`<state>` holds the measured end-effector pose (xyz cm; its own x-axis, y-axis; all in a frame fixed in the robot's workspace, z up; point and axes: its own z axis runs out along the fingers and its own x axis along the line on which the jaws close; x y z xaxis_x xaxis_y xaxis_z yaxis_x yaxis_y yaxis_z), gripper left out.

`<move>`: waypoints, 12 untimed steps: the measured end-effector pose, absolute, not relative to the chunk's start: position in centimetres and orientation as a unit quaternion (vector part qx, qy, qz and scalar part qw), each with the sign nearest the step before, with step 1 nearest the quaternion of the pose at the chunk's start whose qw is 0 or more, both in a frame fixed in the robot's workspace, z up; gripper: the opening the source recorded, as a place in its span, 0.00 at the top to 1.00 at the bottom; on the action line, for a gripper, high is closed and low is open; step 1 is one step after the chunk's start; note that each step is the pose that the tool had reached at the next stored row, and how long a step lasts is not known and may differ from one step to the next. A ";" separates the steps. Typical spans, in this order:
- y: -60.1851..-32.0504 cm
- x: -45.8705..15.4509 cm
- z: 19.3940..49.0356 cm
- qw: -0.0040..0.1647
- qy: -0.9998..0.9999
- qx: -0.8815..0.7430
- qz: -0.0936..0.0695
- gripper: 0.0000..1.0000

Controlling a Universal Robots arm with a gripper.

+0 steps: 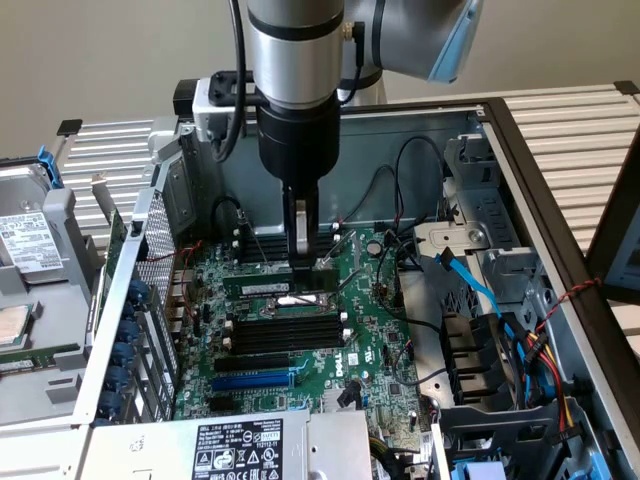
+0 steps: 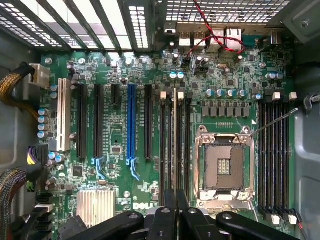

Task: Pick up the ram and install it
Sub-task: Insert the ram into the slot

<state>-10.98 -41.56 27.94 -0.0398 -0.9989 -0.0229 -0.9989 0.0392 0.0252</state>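
Looks like the install step: pinches the ram (image 1: 265,287) tight in the gripper (image 1: 303,262), stood on edge above the socket (image 2: 224,167), and probably needs a straight, even push down till both ends click in.

Case (image 1: 370,150) matt metal; slots (image 2: 82,120) black plastic.

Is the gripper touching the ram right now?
Touching. In the wrist view the ram runs edge-on straight in between the gripper fingers, with no gap on either side.
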 end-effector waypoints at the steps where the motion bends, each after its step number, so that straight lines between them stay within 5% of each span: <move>1: -41.5 -11.0 27.8 0.000 -0.721 0.693 -0.017 0.88; 12: -41.5 -10.8 25.8 0.000 -0.721 0.693 -0.017 0.88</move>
<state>-10.78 -41.48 25.76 -0.0398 -0.9989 -0.0229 -0.9989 0.0393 0.0252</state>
